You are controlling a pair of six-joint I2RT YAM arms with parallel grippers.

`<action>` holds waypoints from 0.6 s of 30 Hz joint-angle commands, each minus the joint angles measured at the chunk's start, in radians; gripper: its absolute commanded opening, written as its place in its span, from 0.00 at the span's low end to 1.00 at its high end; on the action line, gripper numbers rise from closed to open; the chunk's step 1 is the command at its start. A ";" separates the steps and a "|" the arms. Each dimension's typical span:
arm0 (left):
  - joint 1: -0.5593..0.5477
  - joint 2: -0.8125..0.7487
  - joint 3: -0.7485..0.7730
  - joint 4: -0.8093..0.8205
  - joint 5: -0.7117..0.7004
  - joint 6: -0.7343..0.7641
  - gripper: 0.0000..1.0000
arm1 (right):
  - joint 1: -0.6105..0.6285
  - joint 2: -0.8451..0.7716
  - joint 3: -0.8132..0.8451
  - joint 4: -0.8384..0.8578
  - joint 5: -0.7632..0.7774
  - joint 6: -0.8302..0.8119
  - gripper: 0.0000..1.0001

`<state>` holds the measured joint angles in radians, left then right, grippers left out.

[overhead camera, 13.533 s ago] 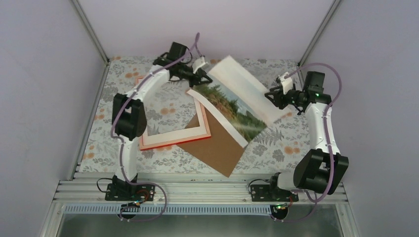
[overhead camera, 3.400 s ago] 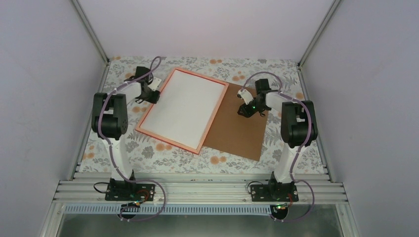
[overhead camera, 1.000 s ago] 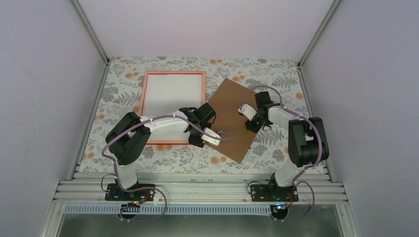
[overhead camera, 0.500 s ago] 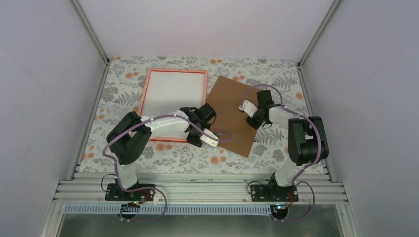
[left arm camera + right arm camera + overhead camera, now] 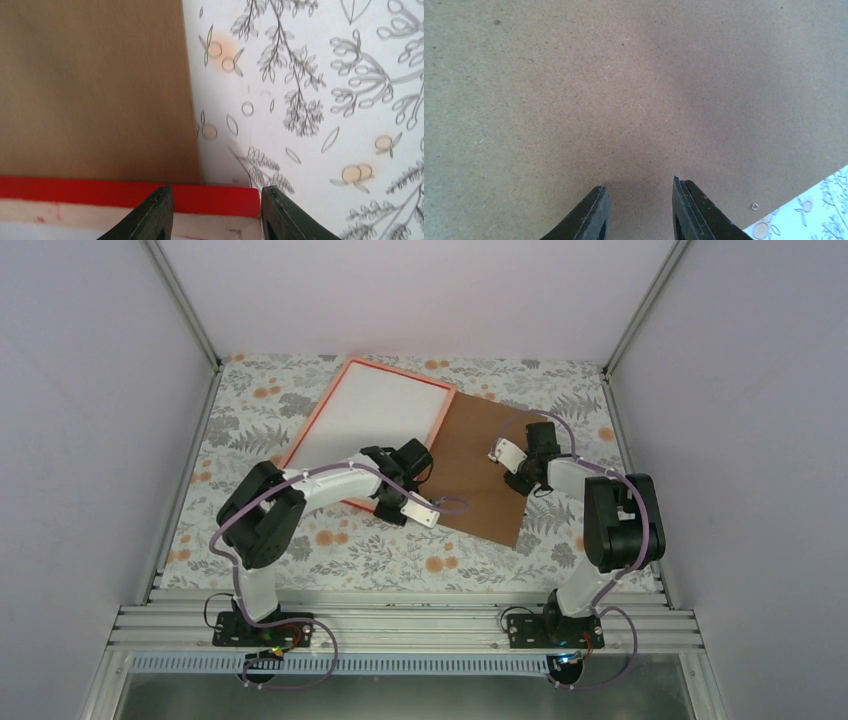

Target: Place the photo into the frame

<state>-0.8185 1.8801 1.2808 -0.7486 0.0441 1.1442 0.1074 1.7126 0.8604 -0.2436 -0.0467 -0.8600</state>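
Observation:
The red frame [image 5: 402, 376] lies back up and tilted on the table, and a white sheet [image 5: 365, 425] fills it. The photo is hidden. My left gripper [image 5: 398, 508] is at the frame's near right corner. In the left wrist view its jaws [image 5: 216, 192] straddle that red corner [image 5: 215, 199]: the right finger touches the corner's end and the left finger stands over the rail. My right gripper [image 5: 517, 478] [image 5: 639, 185] has its jaws apart, with the tips down on the brown backing board [image 5: 624, 75] and nothing between them.
The brown backing board [image 5: 480, 480] lies flat against the frame's right edge, on the floral tablecloth [image 5: 330, 550]. Grey walls close in the left, right and far sides. The metal base rail [image 5: 400, 625] runs along the near edge.
The frame has turned clockwise, its far end swinging right, pivoting at the corner in my left jaws. The board has swung to lie along the frame's right edge. The left jaws have widened.

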 commanded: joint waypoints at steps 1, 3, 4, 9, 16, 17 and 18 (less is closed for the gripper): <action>0.038 -0.049 0.011 -0.081 -0.022 0.008 0.45 | -0.062 0.125 -0.104 -0.198 0.246 -0.074 0.33; 0.049 -0.064 0.029 -0.093 0.013 -0.007 0.47 | -0.064 0.123 -0.092 -0.212 0.228 -0.068 0.33; 0.054 -0.080 0.027 -0.086 0.040 -0.011 0.48 | -0.064 0.119 -0.083 -0.222 0.214 -0.062 0.33; 0.116 -0.153 -0.039 -0.011 0.172 -0.037 0.47 | -0.064 0.117 -0.058 -0.250 0.181 -0.044 0.33; 0.179 -0.151 -0.121 0.043 0.173 0.055 0.47 | -0.063 0.119 -0.065 -0.256 0.178 -0.036 0.33; 0.179 -0.153 -0.129 0.044 0.178 0.057 0.46 | -0.063 0.117 -0.064 -0.257 0.179 -0.034 0.33; 0.179 -0.152 -0.135 0.044 0.182 0.056 0.45 | -0.064 0.116 -0.063 -0.259 0.178 -0.032 0.33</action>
<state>-0.6300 1.7351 1.1831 -0.7242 0.1726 1.1545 0.0761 1.7264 0.8795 -0.2390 -0.0006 -0.8806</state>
